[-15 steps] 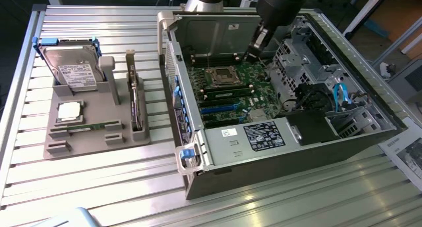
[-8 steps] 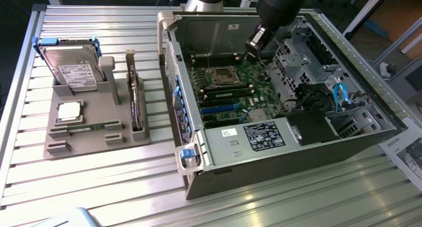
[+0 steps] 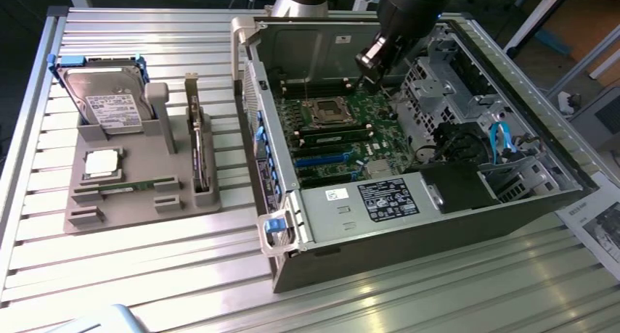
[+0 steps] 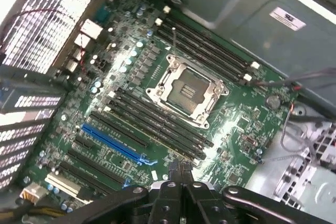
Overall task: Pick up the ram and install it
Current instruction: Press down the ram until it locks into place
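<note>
Holder: a grey tray (image 3: 145, 195) on the desk (image 3: 388, 304) at the exterior view's left, carrying a hard drive (image 3: 107, 101) and a silver chip (image 3: 102, 165).
Ram: a green stick (image 3: 136, 186) standing on its long edge near the tray's front edge, long axis running left-right.
Card: a dark board (image 3: 199, 155) on edge just right of it.
Case: an open computer (image 3: 407, 151), its mainboard (image 4: 157, 93) exposed.
Tool: the tool (image 4: 181, 170) pressed together, empty, above the memory slots (image 4: 152, 124).

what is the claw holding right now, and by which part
Nothing. The claw is shut with its fingers pressed together and nothing between them, hanging over the motherboard inside the open computer case.
</note>
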{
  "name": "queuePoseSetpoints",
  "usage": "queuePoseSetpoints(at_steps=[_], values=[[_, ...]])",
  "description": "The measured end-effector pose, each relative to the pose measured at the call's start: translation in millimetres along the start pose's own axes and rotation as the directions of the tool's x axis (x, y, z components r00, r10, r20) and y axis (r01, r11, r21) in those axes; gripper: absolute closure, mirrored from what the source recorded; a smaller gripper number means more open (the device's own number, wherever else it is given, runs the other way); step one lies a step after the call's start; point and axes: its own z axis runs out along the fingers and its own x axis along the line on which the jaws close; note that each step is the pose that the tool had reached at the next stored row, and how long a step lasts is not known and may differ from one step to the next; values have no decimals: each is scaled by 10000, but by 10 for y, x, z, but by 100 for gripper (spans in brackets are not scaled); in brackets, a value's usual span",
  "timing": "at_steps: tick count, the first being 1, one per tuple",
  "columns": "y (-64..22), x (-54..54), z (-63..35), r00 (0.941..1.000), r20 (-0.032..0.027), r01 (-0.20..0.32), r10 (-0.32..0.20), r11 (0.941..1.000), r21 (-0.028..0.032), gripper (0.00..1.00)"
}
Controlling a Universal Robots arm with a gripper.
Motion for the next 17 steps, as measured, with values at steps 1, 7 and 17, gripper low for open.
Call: queuePoseSetpoints(at_steps=[1,7,17], values=[[0,0,0,9997,9,-238,238,9997,13,90],[0,0,0,9853,72,-1709,1709,9852,84,90],[0,0,0,9196,191,-3926,3923,9195,175,90]])
